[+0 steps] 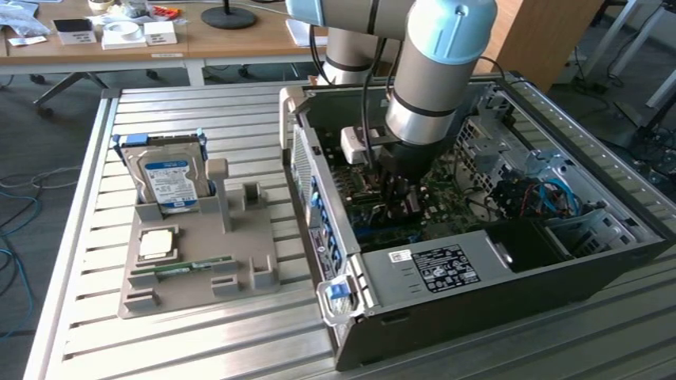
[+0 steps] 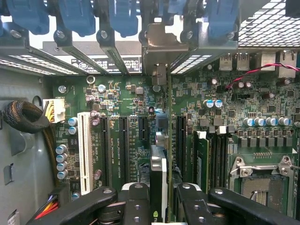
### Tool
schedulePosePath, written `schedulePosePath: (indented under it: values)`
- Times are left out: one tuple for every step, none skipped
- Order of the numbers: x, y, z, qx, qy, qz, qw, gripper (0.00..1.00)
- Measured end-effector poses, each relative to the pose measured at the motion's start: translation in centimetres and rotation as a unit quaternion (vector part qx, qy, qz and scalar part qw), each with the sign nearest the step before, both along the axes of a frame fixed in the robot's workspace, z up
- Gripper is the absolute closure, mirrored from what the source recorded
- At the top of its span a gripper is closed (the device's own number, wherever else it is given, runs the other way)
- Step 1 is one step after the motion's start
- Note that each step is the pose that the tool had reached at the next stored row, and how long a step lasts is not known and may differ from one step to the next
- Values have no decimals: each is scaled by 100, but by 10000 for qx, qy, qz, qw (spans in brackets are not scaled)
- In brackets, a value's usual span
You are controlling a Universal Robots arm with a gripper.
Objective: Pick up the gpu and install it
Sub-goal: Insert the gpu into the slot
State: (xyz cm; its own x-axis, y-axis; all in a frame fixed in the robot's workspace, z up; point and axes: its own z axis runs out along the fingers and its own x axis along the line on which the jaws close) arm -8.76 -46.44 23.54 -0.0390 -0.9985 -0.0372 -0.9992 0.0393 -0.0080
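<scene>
The gpu (image 2: 158, 180) appears edge-on as a thin card standing upright between my two black fingers (image 2: 136, 201). My gripper (image 2: 158, 206) is shut on it. Its silvery bracket (image 2: 156, 51) lies against the rear slot openings, under the blue clips. The card runs in line with an expansion slot (image 2: 161, 124) on the green motherboard (image 2: 122, 93); whether it is fully seated, I cannot tell. In the exterior view my gripper (image 1: 407, 198) reaches deep into the open computer case (image 1: 496, 273), low over the motherboard (image 1: 449, 210).
Memory sticks (image 2: 202, 159) and an empty CPU socket (image 2: 260, 180) lie beside the card. A white slot (image 2: 84, 152) and a cable bundle (image 2: 26, 117) lie on the other side. On the exterior view's left, a grey holder (image 1: 201, 273) carries a hard drive (image 1: 169, 178), a chip and a memory stick.
</scene>
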Motion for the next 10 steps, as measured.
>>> schedulePosePath:
  values:
    - [0, 0, 0, 0, 0, 1, 10000, 73]
    - [-1, 0, 0, 0, 0, 1, 10000, 73]
    - [-1, 0, 0, 2, 4, 1, 10000, 73]
    - [-4, 1, 0, 3, 6, -1, 10000, 73]
    - [-4, 1, 0, 3, 7, -1, 10000, 73]
    - [-5, 1, 0, 3, 7, -1, 10000, 73]
    - [-5, 1, 0, 3, 7, -2, 10000, 73]
    - [-12, 3, -4, 11, 13, -7, 10000, 73]
    - [-10, 2, -3, 7, 6, -7, 10000, 73]
    - [-8, 2, -4, 7, 4, -5, 10000, 67]
